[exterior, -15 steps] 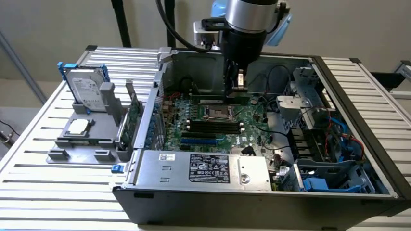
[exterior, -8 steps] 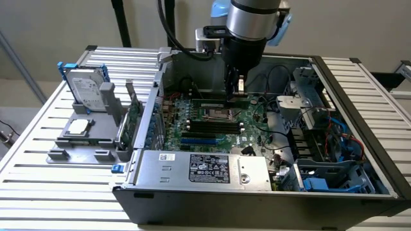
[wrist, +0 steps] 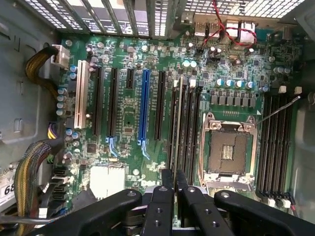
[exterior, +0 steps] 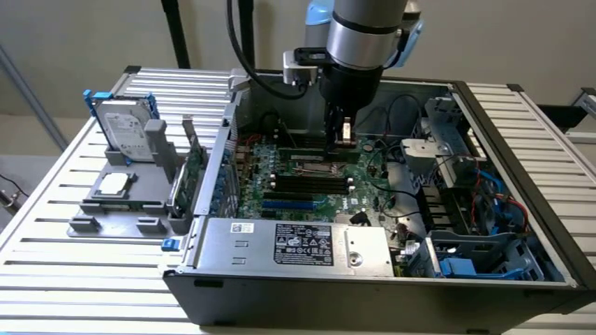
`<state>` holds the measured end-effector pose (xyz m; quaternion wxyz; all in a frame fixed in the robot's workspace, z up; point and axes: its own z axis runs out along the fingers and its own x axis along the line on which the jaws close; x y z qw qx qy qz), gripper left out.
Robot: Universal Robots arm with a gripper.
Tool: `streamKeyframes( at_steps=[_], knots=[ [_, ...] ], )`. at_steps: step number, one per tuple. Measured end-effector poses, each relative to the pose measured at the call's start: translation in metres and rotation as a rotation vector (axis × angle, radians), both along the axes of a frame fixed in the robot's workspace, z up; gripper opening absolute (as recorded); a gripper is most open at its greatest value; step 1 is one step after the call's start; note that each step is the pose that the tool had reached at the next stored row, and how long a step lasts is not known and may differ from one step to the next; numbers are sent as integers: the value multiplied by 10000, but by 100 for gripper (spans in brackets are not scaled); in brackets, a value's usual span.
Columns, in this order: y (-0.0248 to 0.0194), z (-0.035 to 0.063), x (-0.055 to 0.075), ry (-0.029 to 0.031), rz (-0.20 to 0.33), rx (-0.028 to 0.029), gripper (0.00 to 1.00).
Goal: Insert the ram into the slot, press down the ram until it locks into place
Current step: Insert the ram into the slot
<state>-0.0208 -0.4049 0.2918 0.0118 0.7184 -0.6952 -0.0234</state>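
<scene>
The arm's fingers [wrist: 171, 178] pinch the ram [wrist: 178, 123] edge-on, in line with a black slot [wrist: 173, 113] beside the socket [wrist: 229, 147]. A cut-off label [wrist: 7, 189] reads "68".

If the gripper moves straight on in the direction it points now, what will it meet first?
The gripper grips a thin green ram stick edge-on; going straight on, that stick would meet the long black plastic memory slots first. Which slot is unclear.

One ram [wrist: 178, 123]; one blue slot [wrist: 144, 105]; one white slot [wrist: 78, 93]; one silver processor socket [wrist: 229, 150]; one hard drive [exterior: 128, 131]; one pincer [wrist: 174, 178].
</scene>
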Motion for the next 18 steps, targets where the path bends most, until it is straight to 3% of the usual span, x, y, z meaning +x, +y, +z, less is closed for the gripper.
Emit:
streamKeyframes(
  at_steps=[18],
  knots=[
    [14,-327,-12,11,-113,1,13]
  ],
)
